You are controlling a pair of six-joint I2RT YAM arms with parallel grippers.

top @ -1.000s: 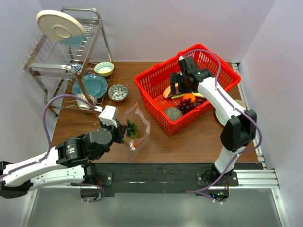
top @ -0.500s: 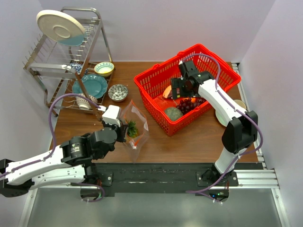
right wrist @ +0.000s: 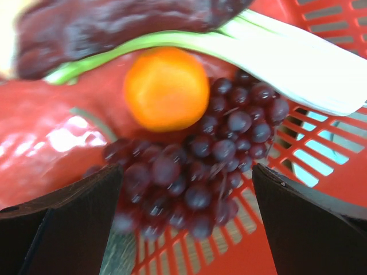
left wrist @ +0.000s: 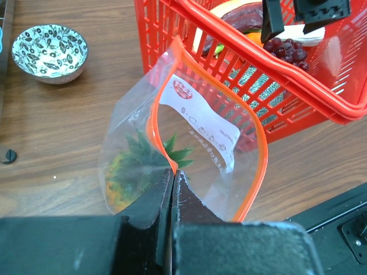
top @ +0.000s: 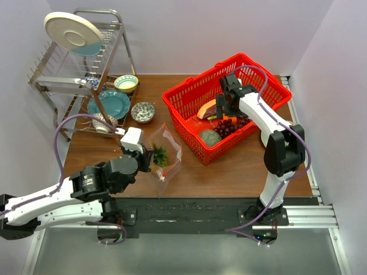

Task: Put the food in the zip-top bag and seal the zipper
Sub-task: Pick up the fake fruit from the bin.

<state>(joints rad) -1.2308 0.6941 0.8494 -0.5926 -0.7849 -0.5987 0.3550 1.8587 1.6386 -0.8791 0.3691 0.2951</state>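
The top camera looks down from above and behind the arms. It takes in the whole table, from the dish rack on the left to the red basket on the right. The left wrist camera sits low and close, facing across the tabletop past its own fingers at the bag, with the basket beyond. The right wrist camera points down into the basket, very near the grapes. All three views share the basket and grapes.
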